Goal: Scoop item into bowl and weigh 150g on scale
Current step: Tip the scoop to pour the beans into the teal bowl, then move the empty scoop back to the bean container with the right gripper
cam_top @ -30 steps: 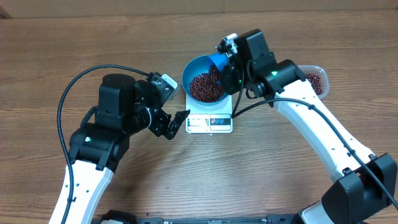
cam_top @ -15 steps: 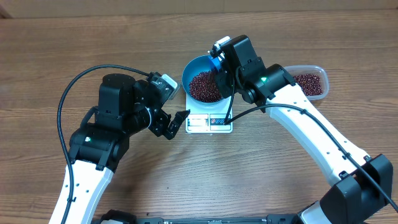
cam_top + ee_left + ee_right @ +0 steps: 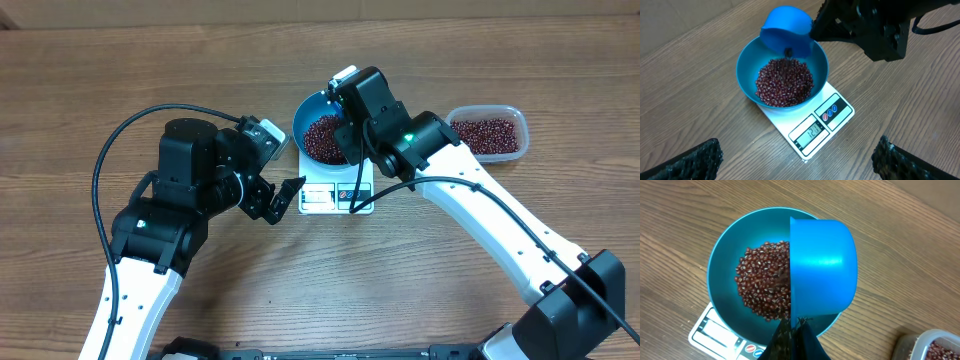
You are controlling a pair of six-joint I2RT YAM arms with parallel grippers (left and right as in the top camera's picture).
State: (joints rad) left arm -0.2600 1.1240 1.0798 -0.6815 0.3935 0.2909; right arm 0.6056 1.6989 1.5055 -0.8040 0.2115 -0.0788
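Right tool (image 3: 796, 330) closed on the handle of a blue scoop (image 3: 822, 267), tipped upside down over the bowl (image 3: 747, 65). Beans (image 3: 785, 82) heaped in the bowl, which sits on the scale (image 3: 832, 112). Left tool (image 3: 284, 198) open, empty, just left of the scale. Tub (image 3: 487, 133) of beans at right on the desk (image 3: 400, 280).

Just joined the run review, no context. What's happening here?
The right gripper is shut on a small blue scoop, held tipped over the blue bowl, which sits on the white scale. The bowl holds a heap of red-brown beans. The left gripper is open beside the scale's front left, holding nothing. A clear tub with more beans sits off to the right.
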